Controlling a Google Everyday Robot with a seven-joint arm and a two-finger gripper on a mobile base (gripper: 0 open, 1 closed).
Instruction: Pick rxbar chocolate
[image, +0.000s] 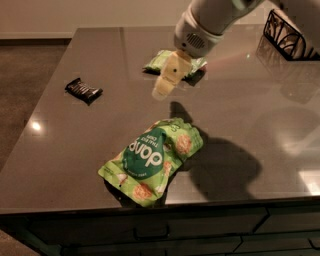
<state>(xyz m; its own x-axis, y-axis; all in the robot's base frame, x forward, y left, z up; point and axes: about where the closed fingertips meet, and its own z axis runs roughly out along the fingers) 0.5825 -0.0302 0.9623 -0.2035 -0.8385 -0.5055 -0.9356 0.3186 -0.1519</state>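
Observation:
The rxbar chocolate (83, 90) is a small flat black wrapped bar lying on the dark table (65, 145) at the left. My gripper (162, 91) hangs above the table near the middle back, pointing down and to the left, well to the right of the bar and apart from it. It holds nothing that I can see.
A large green "dang" pouch (152, 160) lies near the front middle of the table. A smaller light-green snack bag (160, 59) lies at the back, partly hidden behind my gripper. A black wire basket (290, 35) stands at the back right. The table's front edge is close below the pouch.

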